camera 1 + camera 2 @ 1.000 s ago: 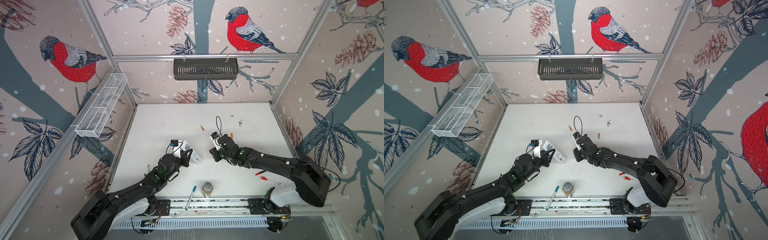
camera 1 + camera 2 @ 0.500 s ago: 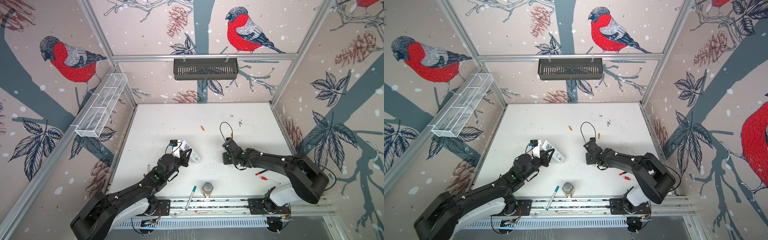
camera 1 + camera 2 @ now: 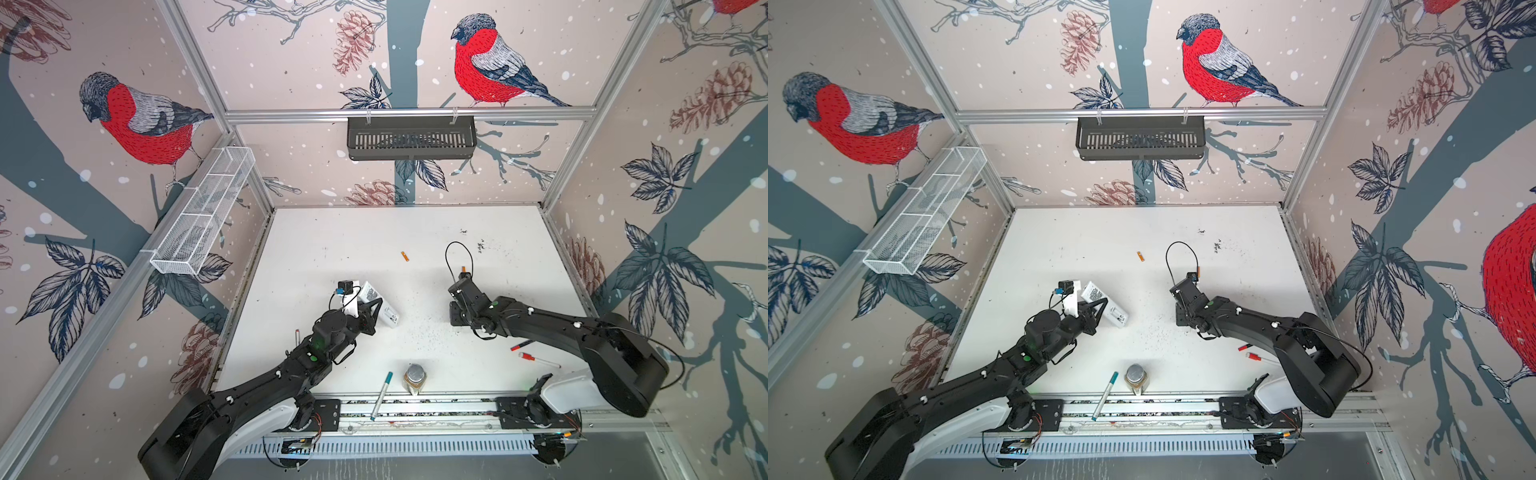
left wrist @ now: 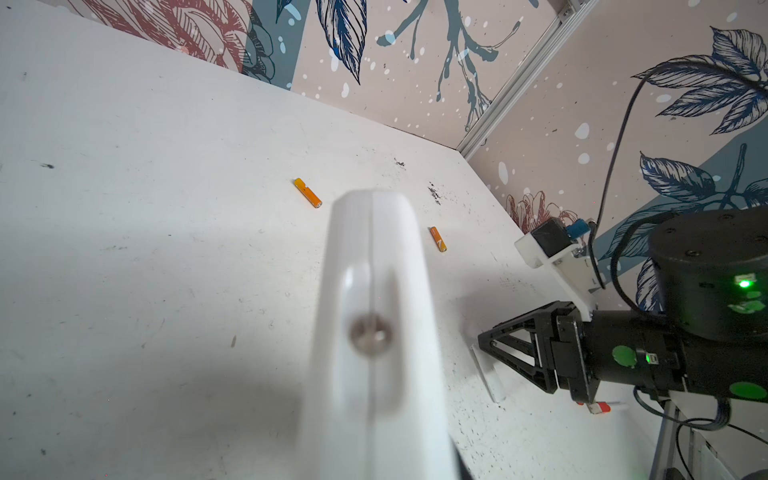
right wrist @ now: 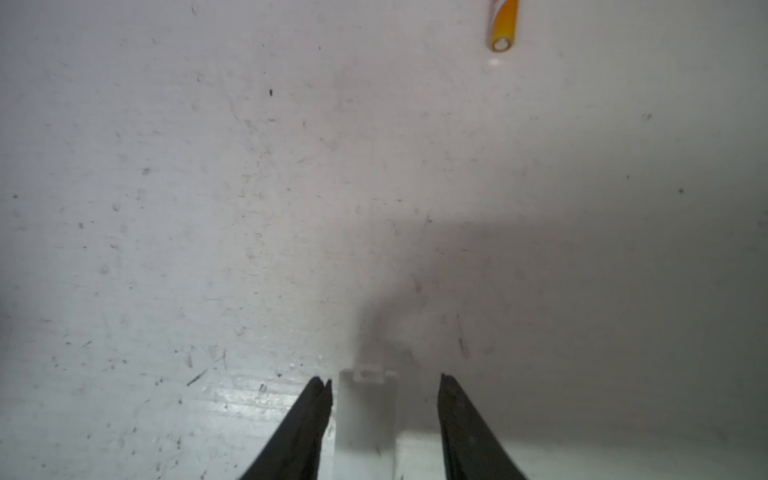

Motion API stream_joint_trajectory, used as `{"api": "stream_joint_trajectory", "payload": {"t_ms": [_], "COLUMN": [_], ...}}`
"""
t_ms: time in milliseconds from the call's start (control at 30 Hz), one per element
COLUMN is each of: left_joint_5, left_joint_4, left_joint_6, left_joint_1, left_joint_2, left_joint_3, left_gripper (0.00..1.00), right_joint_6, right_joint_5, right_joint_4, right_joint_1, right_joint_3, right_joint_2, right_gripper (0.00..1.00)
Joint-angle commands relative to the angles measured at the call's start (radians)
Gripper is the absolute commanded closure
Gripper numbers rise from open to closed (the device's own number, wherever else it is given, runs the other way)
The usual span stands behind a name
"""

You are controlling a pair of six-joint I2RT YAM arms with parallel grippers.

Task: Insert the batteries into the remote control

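batteries (image 4: 307, 192): both lie loose on the table (image 3: 332, 241), well apart, neither loaded. second cell (image 4: 438, 239) sits near the right arm. likely light, rigid, smooth and round, so they'll roll or squirt out of a grip. pinch mid-body, jaws square to the axis. remote control (image 3: 390, 318) is clamped in the closed left gripper (image 3: 374, 306), qr label side up. right gripper (image 5: 384, 380) is open, jaws astride the cover plate (image 5: 365, 415) on the table, not pinching it.
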Motion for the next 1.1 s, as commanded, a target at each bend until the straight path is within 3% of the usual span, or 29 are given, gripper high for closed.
{"api": "stream_joint_trajectory", "payload": {"t_ms": [0,167,467,767,1067], "left_joint_5": [0.021,0.055,0.129,0.160,0.198], "left_joint_4": [0.037,0.031,-0.050,-0.111,-0.134], "left_joint_6": [0.000,0.011,0.050,0.056,0.069], "left_joint_1": [0.002,0.001,0.008,0.021,0.031], "left_joint_2": [-0.005,-0.015,-0.074,-0.136,-0.162], "left_joint_3": [0.009,0.021,0.064,0.076,0.079], "left_gripper": [1.00,1.00,1.00,1.00,1.00], "right_joint_6": [-0.033,-0.095,-0.199,-0.284,-0.309], "right_joint_5": [0.005,-0.038,-0.197,-0.212,-0.189], "right_joint_4": [-0.013,-0.017,0.017,-0.025,-0.034], "right_joint_1": [-0.017,-0.112,-0.353,-0.412,-0.412], "right_joint_3": [0.023,0.045,0.103,0.263,0.386], "right_joint_2": [-0.036,-0.069,-0.014,0.200,0.361], "right_gripper": [0.43,0.24,0.07,0.44,0.54]}}
